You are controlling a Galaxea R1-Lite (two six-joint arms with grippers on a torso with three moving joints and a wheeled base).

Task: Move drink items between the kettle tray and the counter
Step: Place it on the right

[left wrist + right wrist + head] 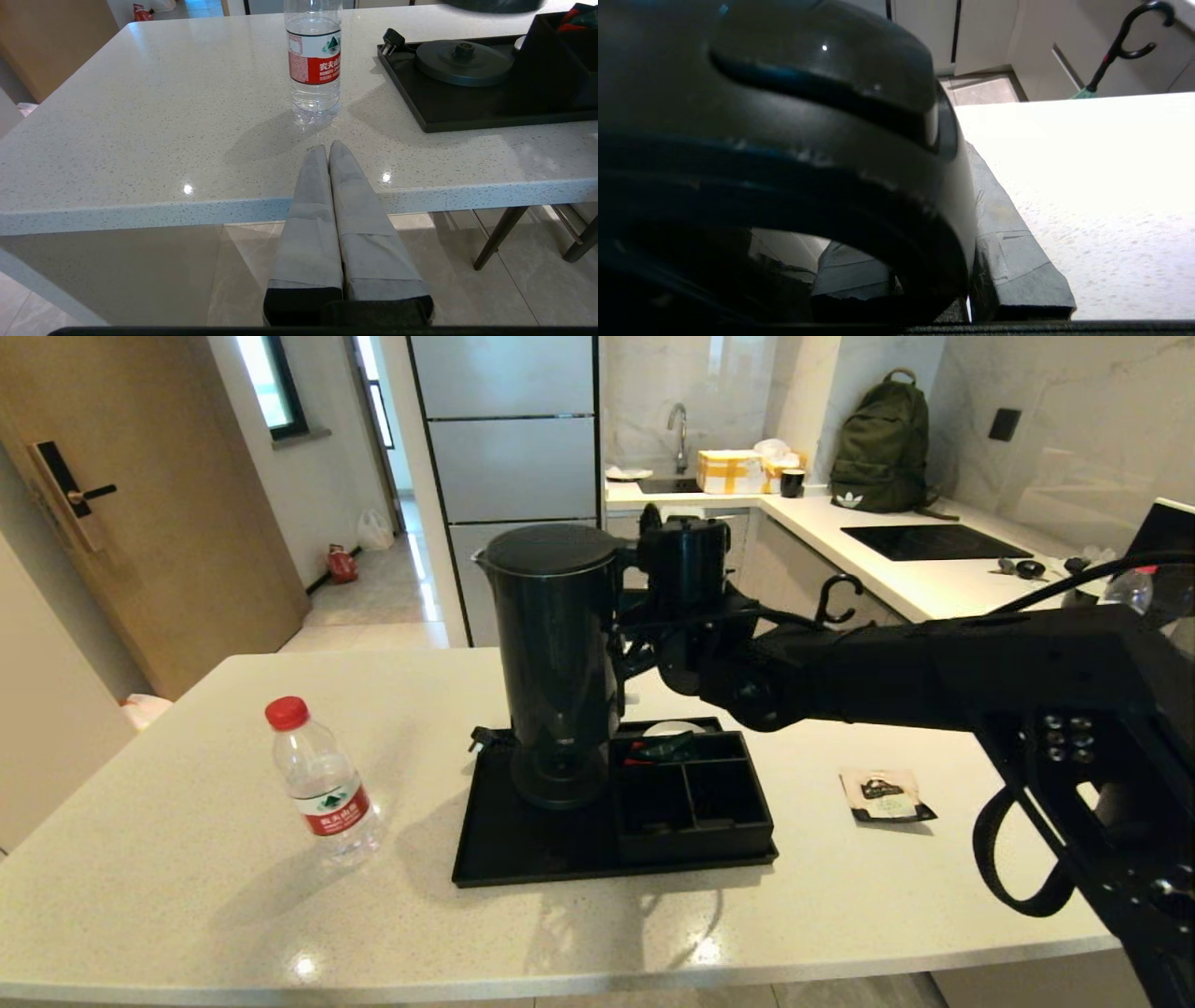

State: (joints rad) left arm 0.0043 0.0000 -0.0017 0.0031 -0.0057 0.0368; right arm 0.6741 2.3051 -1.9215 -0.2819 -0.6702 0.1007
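Bottle (322,782), red-capped and clear, stands on the counter (187,896) left of the tray (523,849). The black kettle (555,653) hangs just above its base (462,60), handle clamped in the right gripper (627,649). Sachet (885,796) lies right. Left gripper (327,151) pressed together before the counter edge.

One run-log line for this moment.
right gripper: shut on tall black kettle, lifted off round base | left gripper: shut, parked
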